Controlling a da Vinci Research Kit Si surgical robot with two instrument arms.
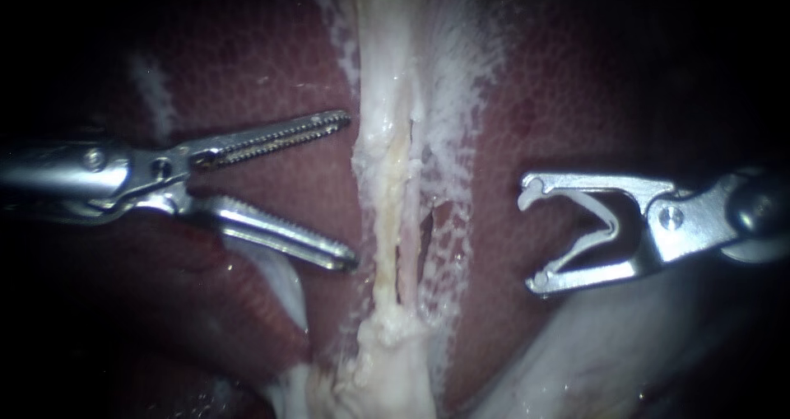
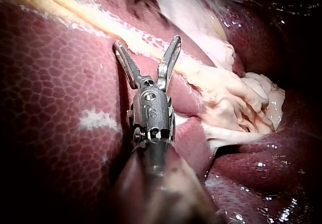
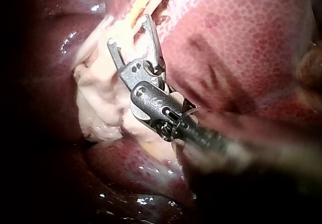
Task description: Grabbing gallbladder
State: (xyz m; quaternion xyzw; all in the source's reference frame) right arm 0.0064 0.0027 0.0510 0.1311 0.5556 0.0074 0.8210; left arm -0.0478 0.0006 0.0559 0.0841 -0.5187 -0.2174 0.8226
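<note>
A pale band of tissue with thin tubes (image 1: 395,213) runs down the middle of the dark red liver (image 1: 271,73). At its lower end it meets a pale lumpy mass (image 1: 387,361). A smooth pale bulge, seemingly the gallbladder (image 1: 609,345), lies at the lower right. My left instrument (image 1: 347,190) has serrated jaws standing wide open just left of the band, holding nothing. In the left wrist view the left instrument (image 2: 147,42) points at the same band. My right instrument (image 1: 531,238) holds a white clip (image 1: 607,219) in its spread jaws, right of the band and apart from it; the right wrist view also shows my right instrument (image 3: 128,30).
Liver lobes surround the band on both sides (image 1: 559,81). A fold of liver with a pale edge (image 1: 280,279) lies under the left instrument's lower jaw. White lumpy tissue (image 2: 236,98) sits beside the left instrument, and also under the right one (image 3: 100,103).
</note>
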